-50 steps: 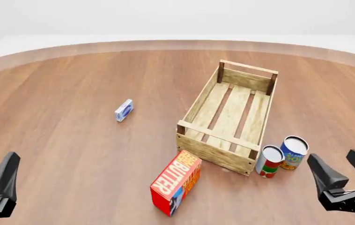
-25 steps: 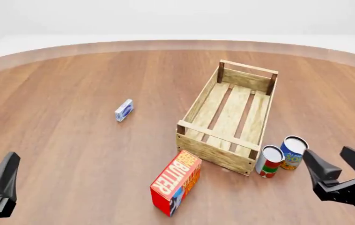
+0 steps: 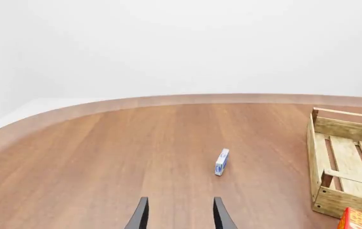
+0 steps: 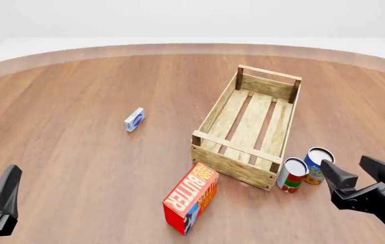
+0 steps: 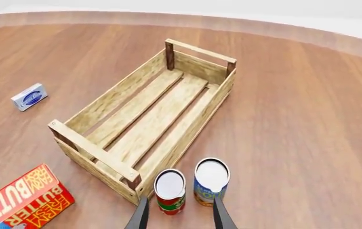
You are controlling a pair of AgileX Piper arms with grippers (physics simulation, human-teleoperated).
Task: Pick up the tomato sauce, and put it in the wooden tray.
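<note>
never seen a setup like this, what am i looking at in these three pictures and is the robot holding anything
These are simulator renders of two robot arms at a wooden table. The front view looks forward and down from behind the arms: the left gripper shows at the lower left, the right gripper at the lower right. The other two pictures come from cameras behind each gripper, looking along its dark fingers.

On the table are a wooden tray, a tomato sauce can beside a blue can near the tray's corner, a red butter box, and a small blue-and-white box.

Nothing is held. Both grippers are open, and the right one points toward the cans.
</note>
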